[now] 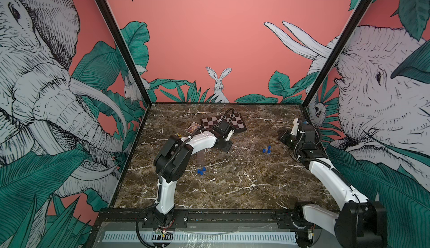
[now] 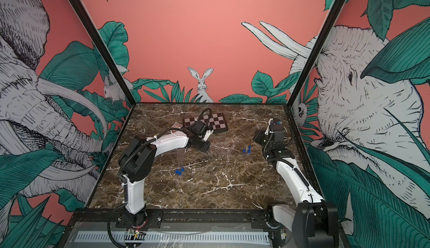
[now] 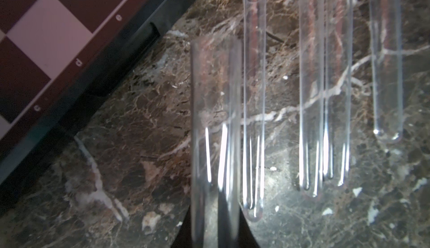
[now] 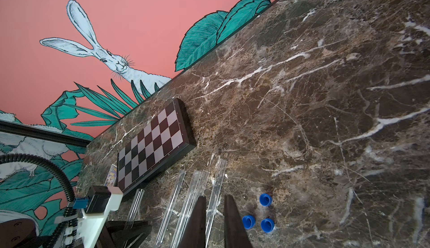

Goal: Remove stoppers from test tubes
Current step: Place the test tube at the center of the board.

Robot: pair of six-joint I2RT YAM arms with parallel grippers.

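The left hand (image 3: 216,235) is being shown closed tight on a clear test tube (image 3: 215,118), which is being gripped near one end while its open mouth is pointing away from the wrist. Whether this tube is touching the bench (image 1: 232,188) cannot be told. In both top views the left hand (image 1: 226,148) (image 2: 206,148) is being held low over the middle of the bench, just in front of the chessboard (image 1: 236,121). Four more test tubes (image 3: 310,95) are lying open-mouthed on the bench beside the gripped one, roughly parallel, with two of them side by side and touching. They are only faintly being picked out in a top view (image 1: 242,145). The right hand (image 4: 215,200) is being held above the bench with its fingers (image 4: 233,223) a little apart and nothing between them, and in a top view (image 1: 283,137) it is being shown near the bench's right edge. Three loose blue stoppers (image 4: 265,199) are lying on the bench between the open tubes and the right hand, also visible in a top view (image 1: 267,150). Further blue stoppers (image 1: 201,171) are being seen at the near ends of other clear tubes (image 1: 200,160) lying partly under the left arm (image 1: 200,142). A small card (image 1: 193,128) is lying just beside the chessboard.
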